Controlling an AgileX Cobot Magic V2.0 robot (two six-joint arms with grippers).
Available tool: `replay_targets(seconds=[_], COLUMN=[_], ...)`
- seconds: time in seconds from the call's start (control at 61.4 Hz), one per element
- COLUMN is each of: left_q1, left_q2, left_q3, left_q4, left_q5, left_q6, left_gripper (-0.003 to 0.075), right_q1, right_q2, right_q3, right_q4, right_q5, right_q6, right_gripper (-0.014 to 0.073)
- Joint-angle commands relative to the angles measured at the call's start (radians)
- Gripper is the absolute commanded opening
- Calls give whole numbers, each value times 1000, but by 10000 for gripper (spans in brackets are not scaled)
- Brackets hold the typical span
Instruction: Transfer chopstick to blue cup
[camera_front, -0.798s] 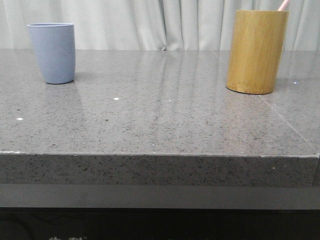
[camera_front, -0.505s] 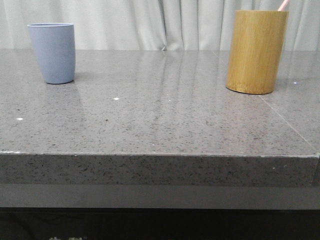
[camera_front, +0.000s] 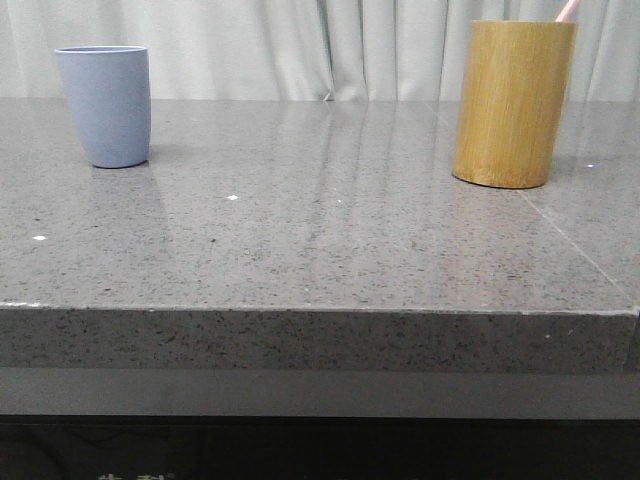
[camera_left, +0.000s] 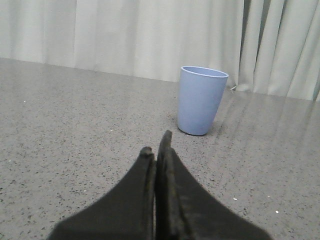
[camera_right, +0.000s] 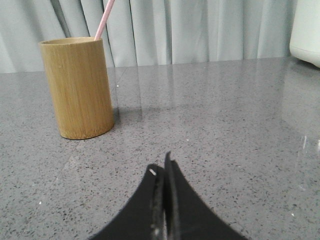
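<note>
The blue cup (camera_front: 104, 105) stands upright at the far left of the grey stone table; it also shows in the left wrist view (camera_left: 201, 100). A pale pink chopstick (camera_front: 567, 10) pokes out of the yellow-brown bamboo holder (camera_front: 512, 103) at the far right; the right wrist view shows the chopstick (camera_right: 104, 20) leaning in the holder (camera_right: 78, 87). My left gripper (camera_left: 157, 146) is shut and empty, short of the blue cup. My right gripper (camera_right: 161, 168) is shut and empty, short of the holder. Neither gripper shows in the front view.
The table's front edge (camera_front: 320, 310) runs across the front view. Pale curtains (camera_front: 320, 45) hang behind the table. A white object (camera_right: 306, 30) stands at the edge of the right wrist view.
</note>
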Motion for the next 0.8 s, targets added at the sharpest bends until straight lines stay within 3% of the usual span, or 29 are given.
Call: replay_targets(seconds=[0.0, 0.228, 0.521, 0.782], left_q1=[-8, -8, -8, -8], left_q2=[-24, -19, 6, 193], left_q3=[12, -83, -429, -713], left_q4=[-1, -1, -1, -1], left_q5=[-117, -90, 214, 443], left_q6=[-6, -6, -6, -6], left_gripper=[-19, -19, -19, -19], right_q1=[-7, -5, -5, -5], right_q2=[-21, -21, 30, 223], right_q3=[-3, -77, -378, -685], right_q4=[-2, -2, -2, -2], right_q5=[-92, 4, 184, 367], right_q6=[-5, -5, -5, -5], right_gripper=[-67, -67, -67, -67])
